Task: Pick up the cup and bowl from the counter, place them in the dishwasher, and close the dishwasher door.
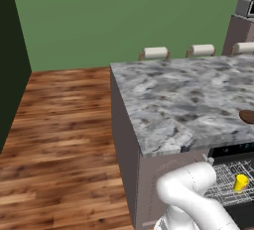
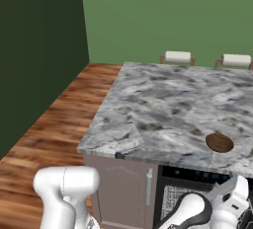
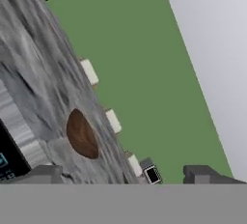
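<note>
Noted cup, bright yellow, standing inside the dishwasher on the light wire rack, toward the right edge of the left base view. Saw bowl, dark brown and shallow, resting on the counter close to the front edge, above the black control strip. Same bowl caught at the right margin of the left base view, partly cut off. In the hand view, bowl appeared tilted with the rolled camera, lying flat on the marbled stone top.

Gripper: fingertips stood far apart at the bottom of the hand view, nothing between them, nothing held. Jaws spread about as wide as they go. Bowl lay ahead of the tips, not touched.

Dishwasher cavity exposed below the counter edge, rack drawn forward; door itself not identifiable. White arm link passed in front of the grey-brown cabinet side. Light grey bar handle seen on the cabinet front left of the dishwasher.

Beyond the counter: stool backs with pale cushions against the green wall. Wood floor left of the island.
</note>
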### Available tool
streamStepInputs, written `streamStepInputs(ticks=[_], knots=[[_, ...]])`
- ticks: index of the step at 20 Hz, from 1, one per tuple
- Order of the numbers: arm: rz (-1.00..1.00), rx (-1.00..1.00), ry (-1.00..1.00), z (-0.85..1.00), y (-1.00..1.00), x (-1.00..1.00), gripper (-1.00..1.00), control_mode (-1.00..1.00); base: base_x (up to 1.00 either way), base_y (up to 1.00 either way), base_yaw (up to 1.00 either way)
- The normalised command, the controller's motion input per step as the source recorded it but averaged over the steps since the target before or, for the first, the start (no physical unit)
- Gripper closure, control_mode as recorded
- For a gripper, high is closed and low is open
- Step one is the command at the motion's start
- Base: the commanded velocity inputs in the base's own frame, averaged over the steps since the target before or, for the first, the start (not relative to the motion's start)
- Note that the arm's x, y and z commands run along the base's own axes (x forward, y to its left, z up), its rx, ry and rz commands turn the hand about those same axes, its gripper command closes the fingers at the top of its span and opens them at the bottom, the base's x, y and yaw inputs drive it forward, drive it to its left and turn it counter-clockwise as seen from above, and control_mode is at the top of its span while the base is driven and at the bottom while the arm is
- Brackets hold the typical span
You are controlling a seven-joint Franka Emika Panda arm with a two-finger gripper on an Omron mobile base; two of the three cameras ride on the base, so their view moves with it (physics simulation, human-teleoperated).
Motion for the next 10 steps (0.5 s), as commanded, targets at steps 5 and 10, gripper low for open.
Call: streamStepInputs(ticks=[5, 10], knots=[[0.06, -0.39, 0.19, 0.33, 0.00, 0.29, -1.00, -1.00, 0.00, 0.00, 0.00], [0.09, -0.47, 0.14, 0.23, 0.00, 0.33, -1.00, -1.00, 0.00, 0.00, 0.00]])
